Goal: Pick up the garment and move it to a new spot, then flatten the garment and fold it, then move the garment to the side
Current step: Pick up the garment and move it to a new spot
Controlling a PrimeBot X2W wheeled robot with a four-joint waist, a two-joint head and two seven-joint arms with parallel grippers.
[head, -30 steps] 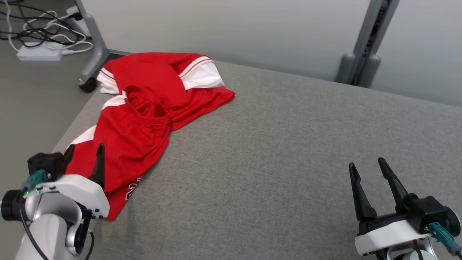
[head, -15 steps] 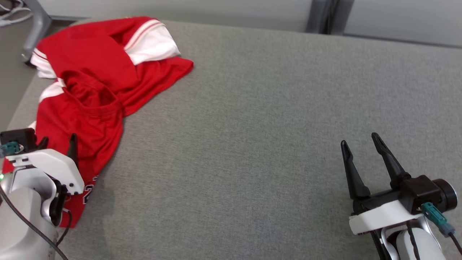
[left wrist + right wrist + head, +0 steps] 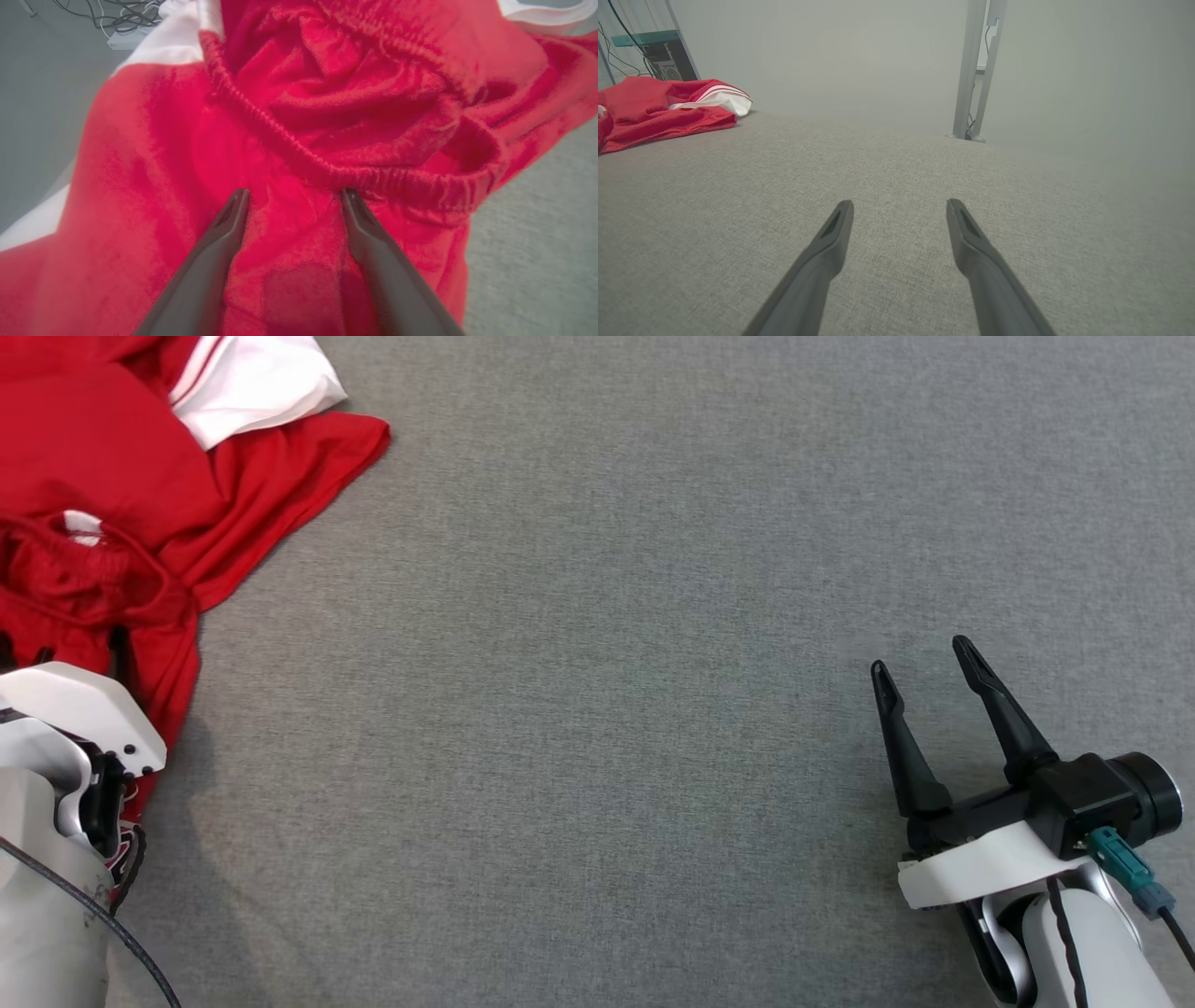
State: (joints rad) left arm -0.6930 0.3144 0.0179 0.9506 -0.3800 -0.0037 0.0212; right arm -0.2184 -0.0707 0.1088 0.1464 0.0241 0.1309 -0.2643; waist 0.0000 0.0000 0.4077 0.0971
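Note:
The garment is red with white panels and lies crumpled at the upper left of the grey padded table. My left gripper is open over its lower part, at the left edge of the head view. In the left wrist view the left gripper spreads its fingers just short of the garment's gathered elastic band, with red cloth beneath them. My right gripper stands open over bare table at the lower right, holding nothing. The right wrist view shows the right gripper far from the garment.
Cables and a white power strip lie on the floor beyond the table's left edge. A grey post stands behind the table's far edge, and a dark box sits behind the garment. Bare table stretches between the two grippers.
The head camera has tilted down, so the whole picture shifted up and left. My left gripper has moved forward over the garment toward the elastic band. The right gripper has moved lower, still open.

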